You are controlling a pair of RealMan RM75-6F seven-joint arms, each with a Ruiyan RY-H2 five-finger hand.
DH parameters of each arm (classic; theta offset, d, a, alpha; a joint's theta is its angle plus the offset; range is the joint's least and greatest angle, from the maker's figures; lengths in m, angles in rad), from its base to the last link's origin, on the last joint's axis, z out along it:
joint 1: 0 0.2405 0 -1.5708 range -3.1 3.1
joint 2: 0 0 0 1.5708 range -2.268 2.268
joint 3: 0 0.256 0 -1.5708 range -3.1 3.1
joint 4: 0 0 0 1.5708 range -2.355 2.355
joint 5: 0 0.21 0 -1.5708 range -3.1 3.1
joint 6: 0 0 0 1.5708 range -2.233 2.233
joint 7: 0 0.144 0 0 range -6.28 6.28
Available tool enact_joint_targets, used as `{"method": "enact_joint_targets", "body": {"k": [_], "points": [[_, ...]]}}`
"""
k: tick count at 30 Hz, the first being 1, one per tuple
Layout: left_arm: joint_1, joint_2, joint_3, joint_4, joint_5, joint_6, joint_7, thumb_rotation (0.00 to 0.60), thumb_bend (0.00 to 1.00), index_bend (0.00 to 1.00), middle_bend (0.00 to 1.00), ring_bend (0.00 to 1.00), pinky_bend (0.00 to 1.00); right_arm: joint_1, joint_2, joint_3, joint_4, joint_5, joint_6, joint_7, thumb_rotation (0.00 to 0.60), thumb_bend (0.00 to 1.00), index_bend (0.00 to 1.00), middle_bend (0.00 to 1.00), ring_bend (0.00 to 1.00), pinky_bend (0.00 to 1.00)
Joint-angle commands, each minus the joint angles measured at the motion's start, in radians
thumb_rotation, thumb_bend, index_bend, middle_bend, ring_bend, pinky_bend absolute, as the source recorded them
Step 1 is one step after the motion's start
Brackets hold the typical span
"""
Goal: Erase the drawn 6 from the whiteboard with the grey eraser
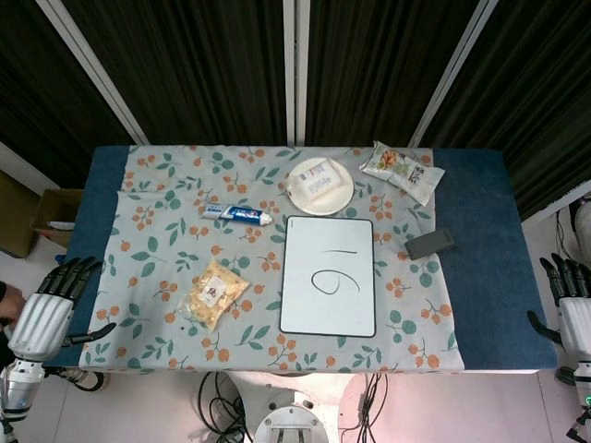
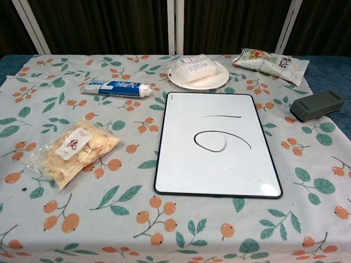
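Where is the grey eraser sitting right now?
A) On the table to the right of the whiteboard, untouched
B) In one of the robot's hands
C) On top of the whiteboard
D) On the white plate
A: the grey eraser lies on the table right of the whiteboard, while the left hand and right hand hang at the table's edges holding nothing.

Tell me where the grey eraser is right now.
The grey eraser lies on the table's right side in the head view, just right of the whiteboard and below the snack packet, untouched by either hand.
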Motion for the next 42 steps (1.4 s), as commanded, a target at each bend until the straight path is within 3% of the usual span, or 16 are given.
{"method": "enact_joint_targets", "body": {"k": [1, 14, 18, 25, 31, 42], "points": [[0.001, 0.000, 0.002, -0.005, 0.006, 0.004, 0.004, 0.418, 0.09, 0.10, 0.10, 0.07, 0.16, -0.003, 0.001, 0.000, 0.004, 0.001, 0.003, 0.006, 0.600, 0.16, 0.00, 0.00, 0.00, 0.00], [0.002, 0.025, 0.001, -0.023, 0.008, 0.011, 0.006, 0.421, 0.09, 0.10, 0.10, 0.07, 0.16, 0.038, 0.029, 0.005, 0.003, -0.005, -0.055, -0.033, 0.600, 0.15, 0.00, 0.00, 0.00, 0.00], [-0.001, 0.023, 0.005, -0.014, 0.005, -0.003, 0.009, 0.421, 0.09, 0.10, 0.10, 0.07, 0.16, 0.119, 0.054, 0.027, -0.022, -0.005, -0.150, -0.117, 0.600, 0.09, 0.00, 0.00, 0.00, 0.00], [-0.001, 0.026, 0.007, -0.030, 0.008, -0.006, 0.031, 0.421, 0.09, 0.10, 0.10, 0.07, 0.16, 0.304, 0.089, 0.072, -0.086, -0.007, -0.365, -0.214, 0.600, 0.08, 0.00, 0.00, 0.00, 0.00], [-0.011, 0.015, 0.015, -0.043, 0.012, -0.034, 0.060, 0.420, 0.09, 0.10, 0.10, 0.07, 0.16, 0.430, 0.018, 0.090, -0.033, 0.073, -0.566, -0.290, 0.600, 0.08, 0.00, 0.01, 0.00, 0.00], [-0.025, 0.015, 0.013, -0.049, -0.004, -0.072, 0.076, 0.421, 0.09, 0.10, 0.10, 0.07, 0.16, 0.514, -0.160, 0.090, 0.120, 0.167, -0.655, -0.374, 0.600, 0.17, 0.00, 0.06, 0.00, 0.02]]}}
